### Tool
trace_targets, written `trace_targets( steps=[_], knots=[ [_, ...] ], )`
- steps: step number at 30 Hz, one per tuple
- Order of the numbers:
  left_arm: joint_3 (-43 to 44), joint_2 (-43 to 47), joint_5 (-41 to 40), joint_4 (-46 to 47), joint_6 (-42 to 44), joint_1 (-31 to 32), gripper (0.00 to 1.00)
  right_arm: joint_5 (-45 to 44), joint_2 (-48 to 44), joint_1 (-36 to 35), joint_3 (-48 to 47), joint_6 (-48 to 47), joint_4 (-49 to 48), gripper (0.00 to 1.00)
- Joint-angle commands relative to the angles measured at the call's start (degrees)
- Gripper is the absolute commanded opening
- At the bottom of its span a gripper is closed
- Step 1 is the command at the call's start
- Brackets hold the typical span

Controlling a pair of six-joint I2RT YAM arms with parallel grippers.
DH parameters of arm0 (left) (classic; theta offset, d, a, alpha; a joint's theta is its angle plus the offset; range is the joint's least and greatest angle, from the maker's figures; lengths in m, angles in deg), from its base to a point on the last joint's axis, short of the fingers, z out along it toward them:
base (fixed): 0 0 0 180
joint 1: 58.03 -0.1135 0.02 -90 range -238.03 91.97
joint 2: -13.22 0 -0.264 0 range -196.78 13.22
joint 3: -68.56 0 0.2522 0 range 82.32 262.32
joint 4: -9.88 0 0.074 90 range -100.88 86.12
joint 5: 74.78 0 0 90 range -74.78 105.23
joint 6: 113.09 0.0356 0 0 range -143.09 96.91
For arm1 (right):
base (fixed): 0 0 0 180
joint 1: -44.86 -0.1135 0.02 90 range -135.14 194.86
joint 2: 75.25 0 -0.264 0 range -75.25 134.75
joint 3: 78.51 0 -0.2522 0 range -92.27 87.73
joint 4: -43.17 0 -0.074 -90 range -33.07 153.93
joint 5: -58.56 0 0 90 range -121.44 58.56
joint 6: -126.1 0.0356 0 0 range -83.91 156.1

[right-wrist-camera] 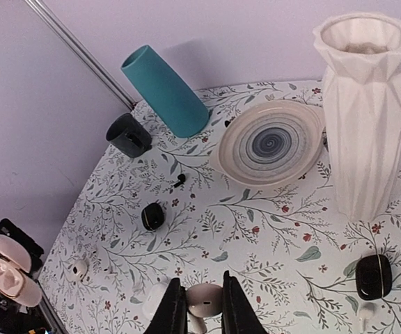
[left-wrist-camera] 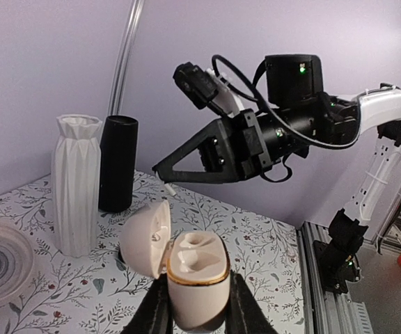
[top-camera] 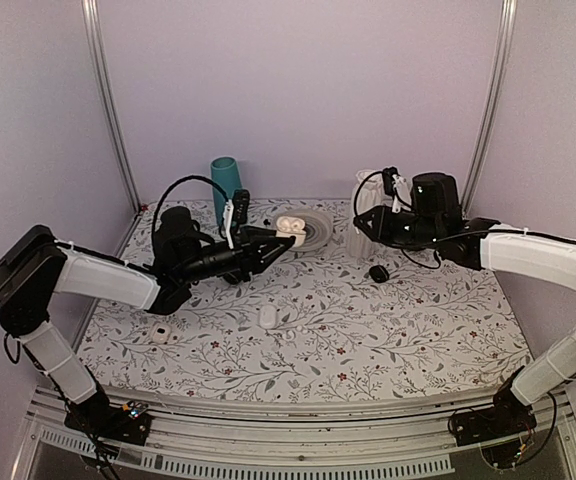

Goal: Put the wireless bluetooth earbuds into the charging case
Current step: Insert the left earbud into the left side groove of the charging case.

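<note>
My left gripper (left-wrist-camera: 199, 306) is shut on a white charging case (left-wrist-camera: 198, 268) with a gold rim, held above the table. Its lid (left-wrist-camera: 143, 239) is swung open to the left and both sockets are bare. From above, the case (top-camera: 290, 228) hangs in front of the plate. My right gripper (right-wrist-camera: 202, 304) is shut on a white earbud (right-wrist-camera: 205, 296), stem pointing down. It hovers to the right of the case, and its fingertips (left-wrist-camera: 164, 171) show the bud's stem (left-wrist-camera: 168, 187) under them. A black earbud (right-wrist-camera: 179, 181) lies on the table.
A teal cylinder (top-camera: 225, 180), a spiral plate (right-wrist-camera: 270, 142) and a white ribbed vase (right-wrist-camera: 364, 111) stand at the back. A dark cylinder (left-wrist-camera: 117, 163) stands by the vase. Two black cases (right-wrist-camera: 152, 216) (right-wrist-camera: 373, 275), a closed white case (top-camera: 267, 316) and an open white one (top-camera: 160, 335) lie about.
</note>
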State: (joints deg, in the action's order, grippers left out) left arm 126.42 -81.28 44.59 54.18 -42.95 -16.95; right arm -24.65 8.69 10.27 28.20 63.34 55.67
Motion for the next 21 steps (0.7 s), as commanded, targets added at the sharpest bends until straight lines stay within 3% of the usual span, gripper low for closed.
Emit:
trace_targets(
  steps=[1,21],
  knots=[
    [1.6,-1.8,0.9,1.9,-1.2,-0.6,0.0,2.7,-2.9,-2.0,0.8,1.7,-7.7,0.07],
    [4.5,-4.2,0.8,3.8,2.7,3.2,0.0,1.9,-3.7,-14.1,0.6,-0.3,-22.0,0.07]
  ],
)
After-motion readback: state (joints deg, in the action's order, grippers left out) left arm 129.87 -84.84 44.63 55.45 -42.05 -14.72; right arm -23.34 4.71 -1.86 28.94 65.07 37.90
